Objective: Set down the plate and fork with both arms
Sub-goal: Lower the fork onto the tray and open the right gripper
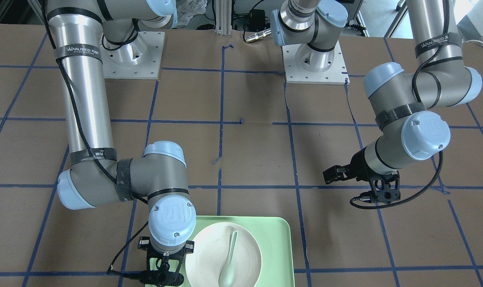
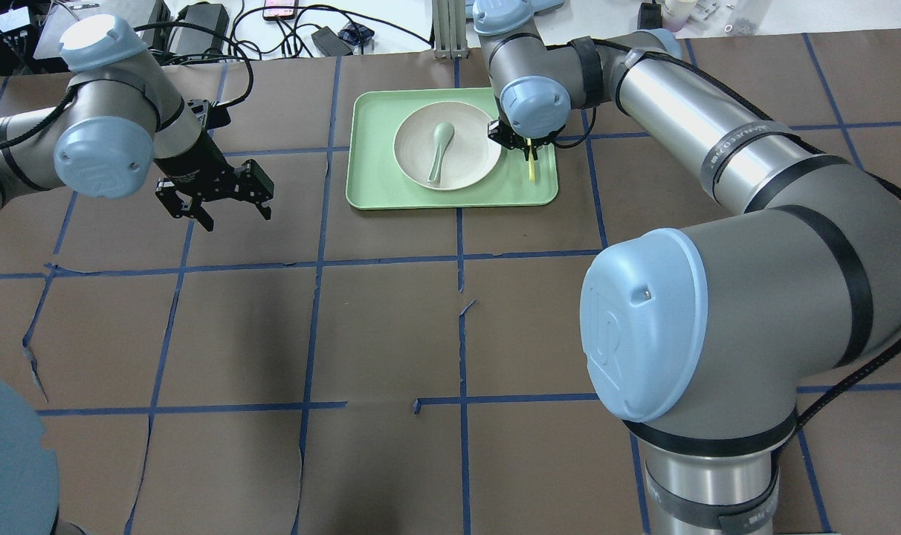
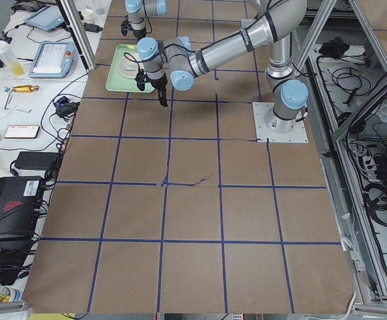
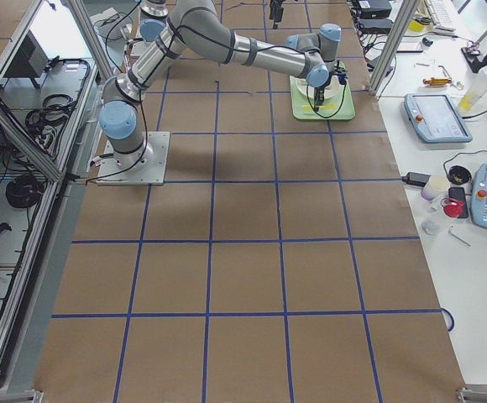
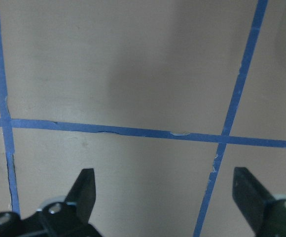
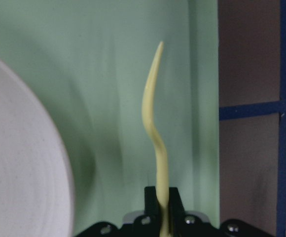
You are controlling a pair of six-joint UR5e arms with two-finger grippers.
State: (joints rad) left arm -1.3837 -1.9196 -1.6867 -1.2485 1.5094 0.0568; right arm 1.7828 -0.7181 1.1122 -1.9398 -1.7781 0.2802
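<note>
On the mint-green rectangular plastic tray (image 2: 361, 148), at the far edge of the brown paper-covered table (image 2: 391, 327) with its blue tape grid, lies the round, shallow, off-white matte plate (image 2: 469, 160), filling most of the tray's middle. A pale grey-green spoon (image 2: 439, 148) lies inside the plate, bowl toward the tray's far rim.

The right arm's black two-finger gripper (image 2: 523, 141) hangs over the strip of tray between the plate's rim and the tray's edge on the robot's right. Its jaws are pinched tight on one end of the slim pale-yellow plastic fork (image 6: 155, 133), which the wrist camera sees edge-on as a thin curved sliver reaching out past the fingertips above the green floor. Which end is gripped cannot be told, nor whether the free end touches the tray.

The left arm's black gripper (image 2: 236, 217) hovers over bare table, well apart from the tray on the robot's left. Its fingers (image 5: 86, 190) are spread wide, with only paper and tape between them.
</note>
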